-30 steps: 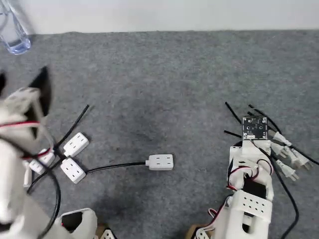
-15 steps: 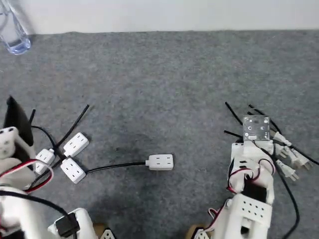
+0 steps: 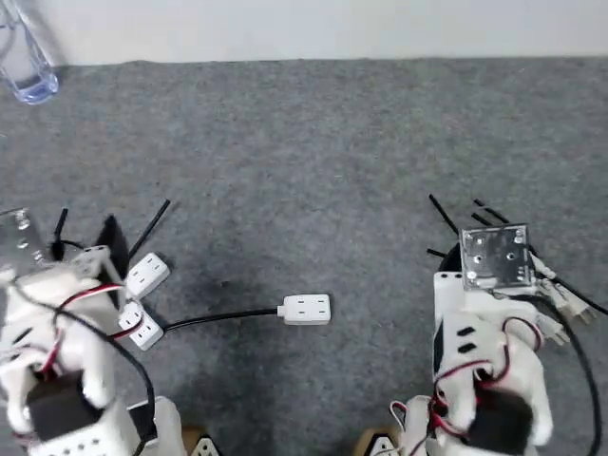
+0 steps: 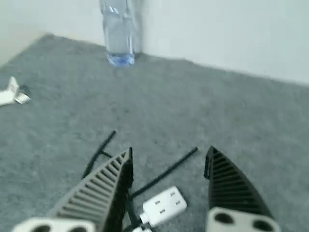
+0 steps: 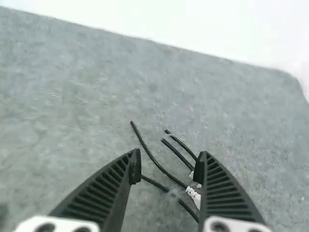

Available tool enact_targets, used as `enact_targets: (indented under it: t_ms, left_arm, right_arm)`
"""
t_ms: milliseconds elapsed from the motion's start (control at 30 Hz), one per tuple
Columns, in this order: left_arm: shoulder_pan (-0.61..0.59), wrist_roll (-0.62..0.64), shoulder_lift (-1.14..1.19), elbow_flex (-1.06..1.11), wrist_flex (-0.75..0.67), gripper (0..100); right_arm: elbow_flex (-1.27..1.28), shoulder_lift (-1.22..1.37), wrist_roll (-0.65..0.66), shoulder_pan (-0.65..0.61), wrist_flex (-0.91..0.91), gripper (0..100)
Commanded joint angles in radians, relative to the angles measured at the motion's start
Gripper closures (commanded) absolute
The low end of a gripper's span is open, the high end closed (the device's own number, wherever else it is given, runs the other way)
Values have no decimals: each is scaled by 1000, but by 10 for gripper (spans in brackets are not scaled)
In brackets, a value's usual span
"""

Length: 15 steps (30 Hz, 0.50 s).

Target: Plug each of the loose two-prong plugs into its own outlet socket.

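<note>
Your left hand [image 4: 169,157] wide by an outlet socket [image 4: 164,205], right hand [image 5: 169,159] wide by the loose plugs [image 5: 194,192].

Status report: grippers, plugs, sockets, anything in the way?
Left gripper open beside the socket cluster. Right gripper open near the loose plugs. No plug inserted yet. Black cables cross that cluster.

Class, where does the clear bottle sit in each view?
High view: clear bottle at the carpet's far left corner, against the pale wall.
Left wrist view: bottle upright at the wall, beyond the open left gripper.
Right wrist view: looks toward loose plugs and black cords instead.
Shared landmark: the carpet's edge along the wall.
</note>
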Motion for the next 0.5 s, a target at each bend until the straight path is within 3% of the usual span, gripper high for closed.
enact_targets:
  t_ms: [0, 133, 467]
  left_arm:
    - [38, -31, 2, 87, -64, 771]
    - [41, -32, 2, 217, -137, 771]
    - [133, -94, 2, 515, -339, 772]
  right_arm:
    - [-166, 85, -11, -5, 110, 809]
    - [-195, 173, 11, 4, 183, 809]
    - [-129, 292, 290, 180, 87, 808]
